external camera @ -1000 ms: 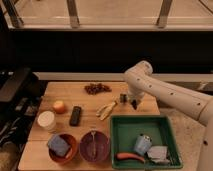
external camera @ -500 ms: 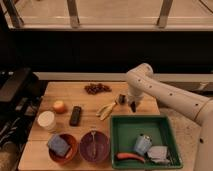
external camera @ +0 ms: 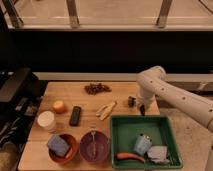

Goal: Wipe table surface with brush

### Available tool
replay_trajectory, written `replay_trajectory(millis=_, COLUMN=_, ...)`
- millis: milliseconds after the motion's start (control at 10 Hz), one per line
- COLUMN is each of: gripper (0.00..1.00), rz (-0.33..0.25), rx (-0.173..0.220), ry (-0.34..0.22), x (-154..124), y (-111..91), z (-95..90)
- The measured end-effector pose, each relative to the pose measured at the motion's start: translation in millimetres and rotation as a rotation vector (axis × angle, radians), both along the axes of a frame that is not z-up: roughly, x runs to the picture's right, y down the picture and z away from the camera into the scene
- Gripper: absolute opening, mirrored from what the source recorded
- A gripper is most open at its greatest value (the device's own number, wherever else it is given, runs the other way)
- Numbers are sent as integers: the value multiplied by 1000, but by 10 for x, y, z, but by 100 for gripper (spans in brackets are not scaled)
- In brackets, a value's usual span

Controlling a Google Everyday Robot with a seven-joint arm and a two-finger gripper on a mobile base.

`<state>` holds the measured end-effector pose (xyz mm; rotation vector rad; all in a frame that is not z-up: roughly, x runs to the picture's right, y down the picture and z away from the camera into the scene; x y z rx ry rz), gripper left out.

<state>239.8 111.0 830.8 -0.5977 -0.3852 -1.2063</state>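
One two-finger gripper (external camera: 142, 109), pressed together, hangs over the light-brown wooden plank tabletop (external camera: 70, 92); green plastic tray (external camera: 129, 132) just beside. Anything pinched: cannot tell.

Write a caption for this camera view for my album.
Robot's shut tool points down at the light-brown wooden tabletop, just behind the green plastic tray.

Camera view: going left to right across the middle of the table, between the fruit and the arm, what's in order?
Round orange fruit → black remote control → banana peel → gripper, jaws shut, low over the table surface just behind the green tray.
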Motion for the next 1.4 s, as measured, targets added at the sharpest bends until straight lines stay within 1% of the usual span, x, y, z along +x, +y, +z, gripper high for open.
replay_trajectory(millis=100, gripper=0, rz=-2, rx=1, ry=5, x=60, y=-50, z=26)
replay_trajectory(millis=200, gripper=0, rz=-12, rx=7, ry=4, x=78, y=-143, z=101)
replay_trajectory(millis=300, gripper=0, rz=-22, rx=18, ry=-6, x=25, y=-240, z=171)
replay_trajectory(millis=500, gripper=0, rz=-49, rx=35, ry=-34, x=-169, y=-354, z=256)
replay_trajectory(millis=600, gripper=0, rz=-69, rx=40, ry=-69, x=-395, y=-379, z=292)
replay_trajectory(millis=800, gripper=0, rz=-101, rx=40, ry=-136, x=-780, y=-338, z=320)
replay_trajectory(millis=900, gripper=0, rz=-119, rx=29, ry=-163, x=-926, y=-242, z=292)
replay_trajectory(millis=1000, gripper=0, rz=-116, rx=24, ry=-165, x=-998, y=-186, z=261)
replay_trajectory(millis=1200, gripper=0, rz=-102, rx=12, ry=-151, x=-1016, y=-75, z=193)
replay_trajectory(millis=1400, gripper=0, rz=-79, rx=-3, ry=-117, x=-838, y=24, z=117)
